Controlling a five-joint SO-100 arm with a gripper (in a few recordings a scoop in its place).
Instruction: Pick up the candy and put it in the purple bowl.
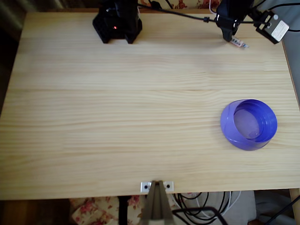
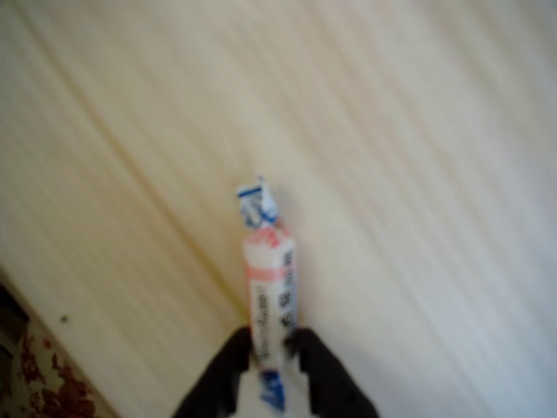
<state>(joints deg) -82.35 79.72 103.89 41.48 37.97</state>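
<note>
Right up close in my wrist view, my gripper [image 2: 270, 361] has its two black fingers [image 2: 222, 374] pinched on the candy [image 2: 268, 287]. I see the candy sticking out past the tips, with one blue end up front, over the wooden table [image 2: 418, 174]. From above, nearer to me on the right side, I see the purple bowl [image 1: 249, 124] sitting well apart from the candy. At the far right edge, my gripper [image 1: 229, 35] holds the candy [image 1: 239, 43].
</note>
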